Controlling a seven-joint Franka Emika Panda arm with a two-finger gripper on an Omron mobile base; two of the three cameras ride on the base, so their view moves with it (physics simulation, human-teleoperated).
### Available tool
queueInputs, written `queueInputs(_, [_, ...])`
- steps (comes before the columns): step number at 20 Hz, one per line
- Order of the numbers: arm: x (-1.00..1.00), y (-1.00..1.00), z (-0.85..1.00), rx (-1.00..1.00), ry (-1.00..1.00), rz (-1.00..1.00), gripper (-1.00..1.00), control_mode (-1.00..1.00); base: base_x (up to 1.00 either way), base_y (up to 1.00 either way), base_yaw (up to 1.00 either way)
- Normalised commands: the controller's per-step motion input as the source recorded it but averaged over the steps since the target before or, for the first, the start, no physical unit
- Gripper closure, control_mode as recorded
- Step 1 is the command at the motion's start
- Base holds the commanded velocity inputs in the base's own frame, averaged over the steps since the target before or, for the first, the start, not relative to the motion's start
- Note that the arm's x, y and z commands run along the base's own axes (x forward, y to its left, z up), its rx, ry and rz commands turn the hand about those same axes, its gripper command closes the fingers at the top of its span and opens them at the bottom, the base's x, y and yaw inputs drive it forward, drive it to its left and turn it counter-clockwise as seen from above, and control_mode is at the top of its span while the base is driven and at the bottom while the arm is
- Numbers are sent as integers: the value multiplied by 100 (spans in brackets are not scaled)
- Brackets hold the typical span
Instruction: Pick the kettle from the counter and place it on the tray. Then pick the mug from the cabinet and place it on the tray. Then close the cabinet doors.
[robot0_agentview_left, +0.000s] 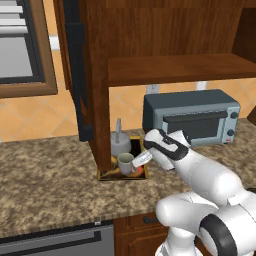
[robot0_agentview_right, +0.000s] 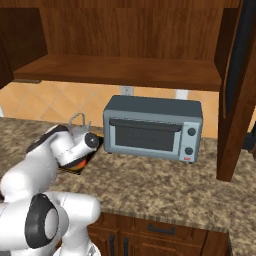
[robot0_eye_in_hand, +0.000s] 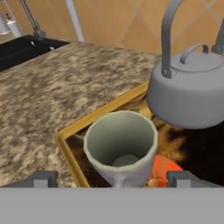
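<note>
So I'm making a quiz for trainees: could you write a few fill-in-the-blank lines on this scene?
1. The mug stands on the ____.
2. Beside the mug sits the grey ____.
3. The gripper has its jaws ____.
4. The cabinet doors are ____.

Missing words: tray; kettle; open; open

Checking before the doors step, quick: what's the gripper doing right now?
Gripper: open, fingertips either side of the mug on the tray, holding nothing.
</note>
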Motion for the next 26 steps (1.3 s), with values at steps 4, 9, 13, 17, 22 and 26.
queueInputs(4, [-42,6,71,0,0,14,-100,-100,0,0,0])
queueInputs(9, [-60,5,80,0,-3,20,-100,-100,0,0,0])
queueInputs(13, [-72,13,70,0,-22,27,-100,-100,0,0,0])
queueInputs(17, [-66,19,66,0,-28,20,-100,-100,0,0,0])
queueInputs(22, [-70,11,55,-1,-32,22,-100,-100,0,0,0])
queueInputs(26, [-68,6,51,-3,-37,42,-100,-100,0,0,0])
